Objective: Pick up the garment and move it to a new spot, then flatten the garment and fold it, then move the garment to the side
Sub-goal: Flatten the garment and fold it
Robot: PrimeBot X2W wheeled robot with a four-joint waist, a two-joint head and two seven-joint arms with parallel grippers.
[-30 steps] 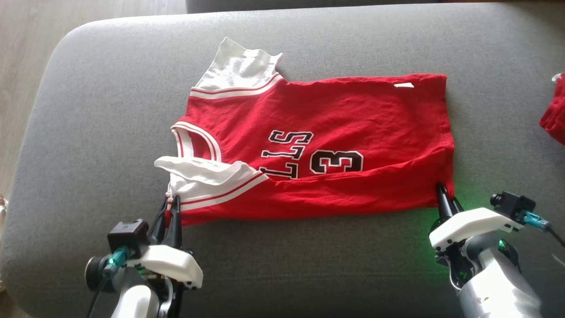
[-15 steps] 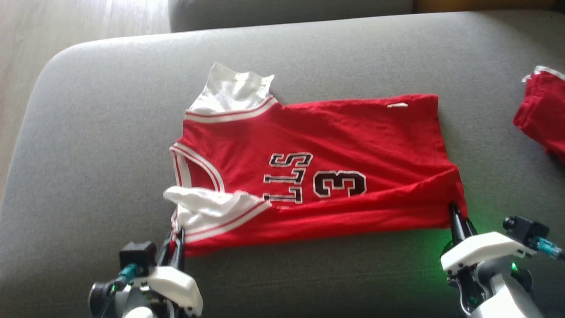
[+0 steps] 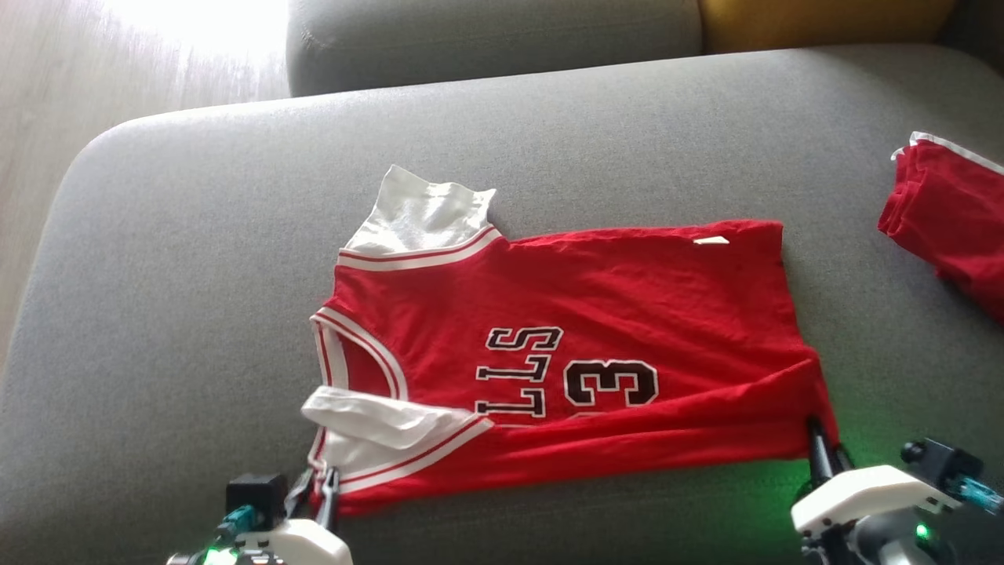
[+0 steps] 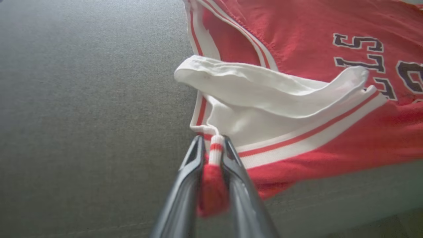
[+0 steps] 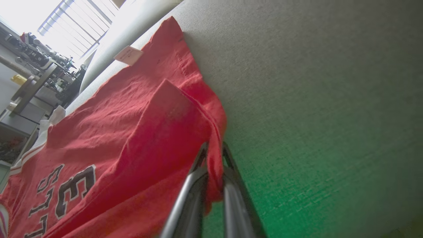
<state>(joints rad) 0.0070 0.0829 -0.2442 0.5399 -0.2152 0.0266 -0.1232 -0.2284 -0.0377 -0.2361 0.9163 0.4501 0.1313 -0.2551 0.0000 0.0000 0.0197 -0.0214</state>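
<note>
The garment point(image 3: 596, 314) is a red jersey with white sleeves, black lettering and a "3", lying spread on the grey sofa cushion point(image 3: 196, 275), neck toward the left. My left gripper point(image 3: 320, 480) is shut on the near shoulder corner; the left wrist view shows red and white trim point(image 4: 214, 155) pinched between the fingers point(image 4: 188, 178). My right gripper point(image 3: 817, 430) is shut on the near hem corner, and the right wrist view shows red cloth point(image 5: 216, 158) clamped between its fingers point(image 5: 195, 185). The near edge lifts into a low fold.
Another red garment point(image 3: 949, 212) with white trim lies at the cushion's right edge. The sofa backrest point(image 3: 486, 39) and a yellow cushion point(image 3: 816, 20) run along the far side. Wooden floor point(image 3: 47, 118) lies beyond the left edge.
The head camera has tilted, so the whole scene sits lower in view. Both grippers keep hold of the same corners; the near edge of the jersey looks drawn slightly toward me.
</note>
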